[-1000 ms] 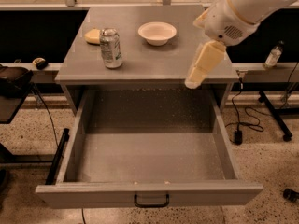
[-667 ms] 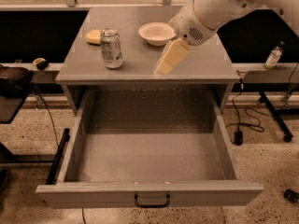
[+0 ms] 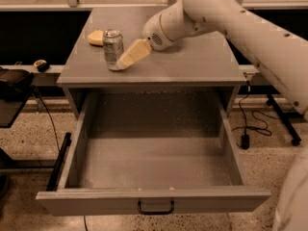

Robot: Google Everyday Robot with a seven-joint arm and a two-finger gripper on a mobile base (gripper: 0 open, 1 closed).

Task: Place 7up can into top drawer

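The top drawer (image 3: 154,163) is pulled fully out and holds nothing, so the receiving end of the job looks ready. The 7up can (image 3: 112,49) stands upright on the table (image 3: 192,66), just in front of the yellow sponge (image 3: 95,36). The hand (image 3: 124,62) sits right against the can's right side near its base, though I cannot tell whether it is spread or pinching, so by my reading the grasp, lift and carry down into the drawer all remain.

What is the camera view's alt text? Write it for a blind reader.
The gripper is at the 7up can, which stands upright on the cabinet top beside a yellow sponge. Below, the top drawer is pulled open.
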